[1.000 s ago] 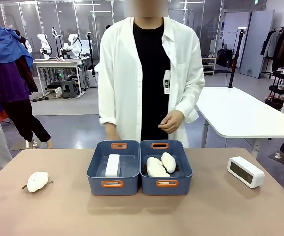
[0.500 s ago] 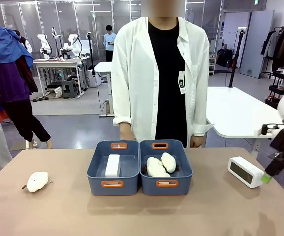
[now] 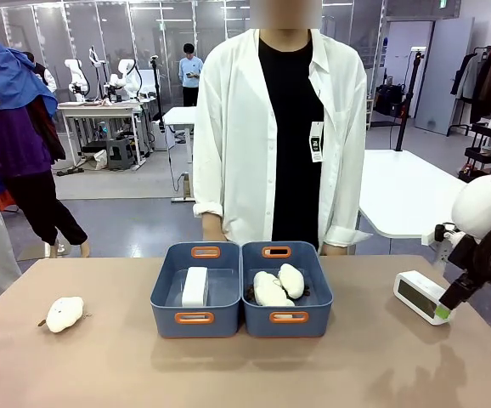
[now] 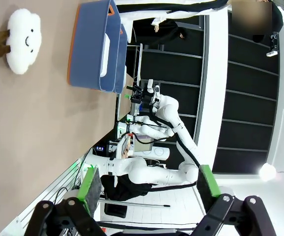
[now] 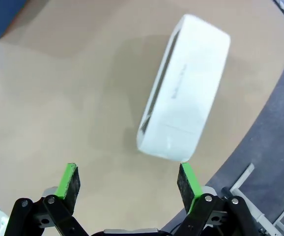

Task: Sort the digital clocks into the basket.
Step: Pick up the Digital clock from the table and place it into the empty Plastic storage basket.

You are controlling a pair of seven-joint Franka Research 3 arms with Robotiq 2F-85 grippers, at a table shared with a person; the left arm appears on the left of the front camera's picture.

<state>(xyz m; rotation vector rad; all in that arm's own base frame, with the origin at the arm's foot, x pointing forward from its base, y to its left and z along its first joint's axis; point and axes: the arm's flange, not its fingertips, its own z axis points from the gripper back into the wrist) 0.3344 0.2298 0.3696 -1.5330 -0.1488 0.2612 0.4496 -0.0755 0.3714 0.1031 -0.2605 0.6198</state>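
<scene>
One white digital clock (image 3: pixel 421 295) with a dark face stands on the table at the right. My right gripper (image 3: pixel 446 311) hangs open just beside its right end. In the right wrist view the clock (image 5: pixel 184 88) lies just beyond my open right gripper (image 5: pixel 128 172), near the right pad and not between the fingers. A second digital clock (image 3: pixel 195 286) lies inside the basket (image 3: pixel 167 316), the left one of two joined blue-grey bins. My left gripper (image 4: pixel 149 181) is open and holds nothing; far off in its view are the basket (image 4: pixel 85 46) and a cloud plush (image 4: pixel 20 39).
The right bin (image 3: pixel 313 316) holds white cloud plush toys (image 3: pixel 278 286). Another cloud plush (image 3: pixel 64 314) lies on the table at the left. A person in a white coat (image 3: pixel 275 136) stands right behind the bins. The table edge (image 5: pixel 252 128) runs close to the right clock.
My right arm has come in from the right edge and closed in on the clock on the table. The person has shifted right and lowered both hands.
</scene>
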